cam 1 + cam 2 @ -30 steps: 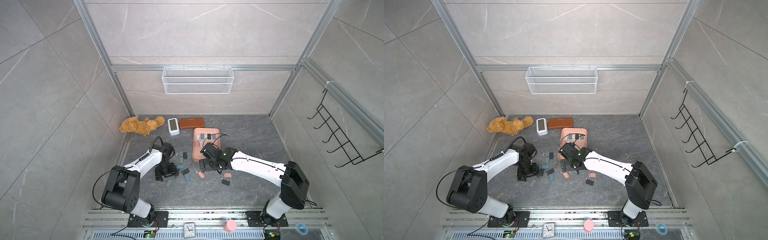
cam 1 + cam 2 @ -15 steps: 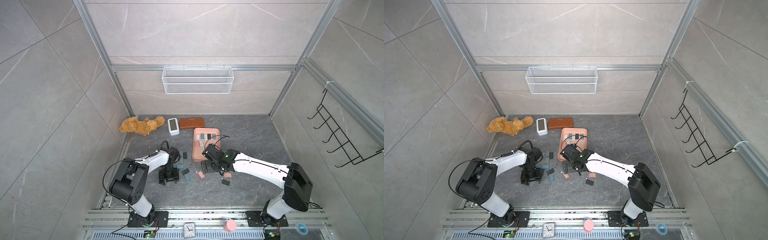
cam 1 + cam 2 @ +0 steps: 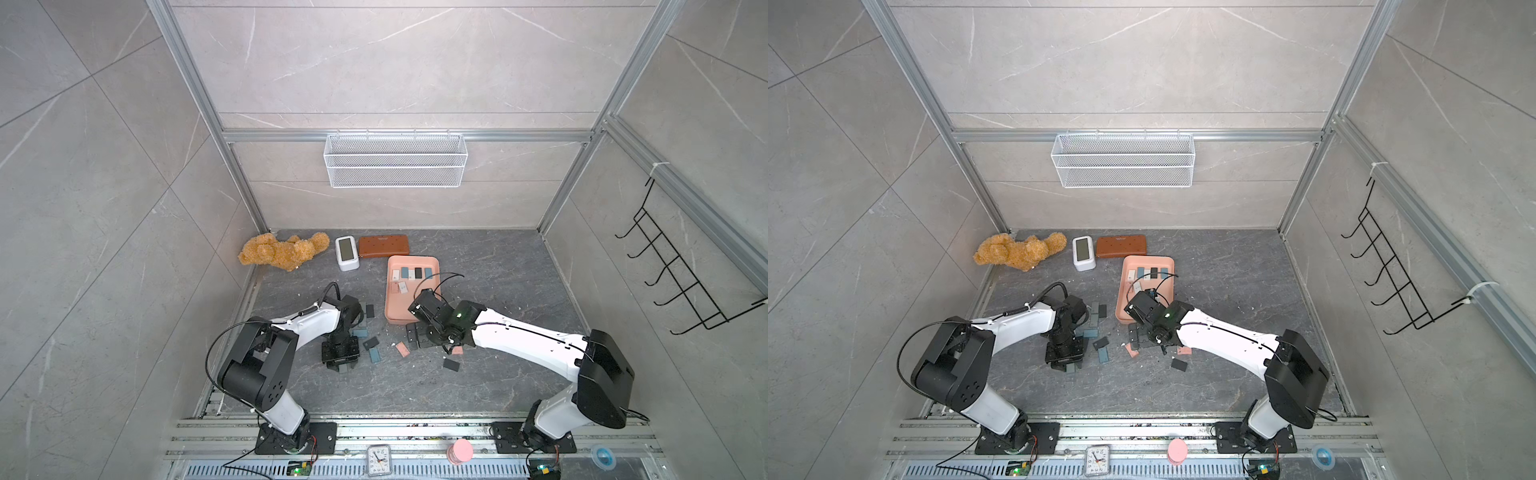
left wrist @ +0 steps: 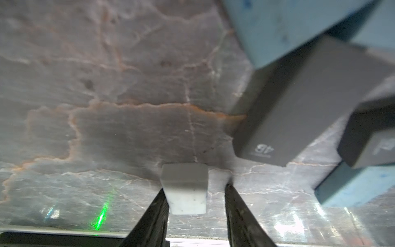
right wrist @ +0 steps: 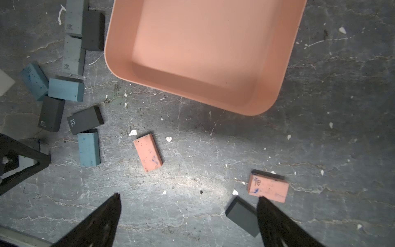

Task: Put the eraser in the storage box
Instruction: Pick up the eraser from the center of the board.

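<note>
Erasers lie scattered over the dark stone counter (image 5: 320, 132), most of them in a loose heap of blue and black blocks (image 5: 64, 89) off one long side of the storage box (image 5: 119, 53). In both top views the salmon-pink box sits near the middle of the counter, just in front of a brown case (image 3: 383, 246). A row of erasers (image 3: 409, 273) already lies in its far end, while the near end is bare.

The left gripper (image 4: 195, 189) points down at the counter beside the heap. Its fingers (image 4: 154, 218) straddle a small white eraser (image 4: 183, 188) that lies flat on the stone. One finger touches the eraser's side. The other seems to stand just off it, though the close view is blurred, so the jaws are partly apart and not clamped. This white eraser is on the counter, well apart from the box, near a black eraser marked 4B (image 4: 299, 107).

The right gripper (image 5: 189, 196) hangs over bare counter just off the box's near corner, jaws spread wide and holding nothing. A pink eraser (image 5: 147, 155) lies between it and the box. A second pink eraser marked 4B (image 5: 268, 190) and a black eraser (image 5: 241, 216) lie just beside one of its fingertips.

A plush teddy bear (image 3: 282, 251) rests in the back corner.
</note>
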`<state>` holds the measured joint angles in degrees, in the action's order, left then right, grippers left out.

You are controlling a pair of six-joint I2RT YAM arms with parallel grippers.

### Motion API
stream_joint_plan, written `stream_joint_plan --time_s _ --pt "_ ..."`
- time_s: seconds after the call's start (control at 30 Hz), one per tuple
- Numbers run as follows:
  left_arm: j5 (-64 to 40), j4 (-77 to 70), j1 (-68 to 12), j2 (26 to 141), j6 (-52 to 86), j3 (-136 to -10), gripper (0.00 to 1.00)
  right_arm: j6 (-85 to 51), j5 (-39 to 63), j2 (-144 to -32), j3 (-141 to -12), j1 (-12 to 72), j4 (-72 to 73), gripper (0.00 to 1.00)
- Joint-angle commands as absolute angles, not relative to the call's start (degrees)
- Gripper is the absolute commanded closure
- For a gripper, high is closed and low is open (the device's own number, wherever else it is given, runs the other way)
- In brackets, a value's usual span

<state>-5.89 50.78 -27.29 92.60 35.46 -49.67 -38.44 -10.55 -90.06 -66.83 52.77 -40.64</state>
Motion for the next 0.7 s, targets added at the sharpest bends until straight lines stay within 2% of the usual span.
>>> stream_joint_plan --time_s 0.0,0.23,0.4,0.67 --pt "-3.55 48.9 -27.57 94.13 37.08 -47.08 0.62 -39.06 -11.55 -88.93 -66.36 53.0 -41.31 0.0" --pt "-2.37 48.43 -27.65 93.52 37.11 -48.05 0.76 -38.78 -12.21 -88.5 -66.99 53.0 -42.0 0.01" --pt "-2.33 48.08 -27.68 91.76 36.74 -49.11 0.81 -39.16 -13.16 -87.34 -66.02 53.0 -42.08 0.0" --pt "-1.08 51.52 -27.73 90.4 36.57 -56.99 0.82 -37.89 -12.53 -86.24 -67.14 51.02 -43.15 0.0"
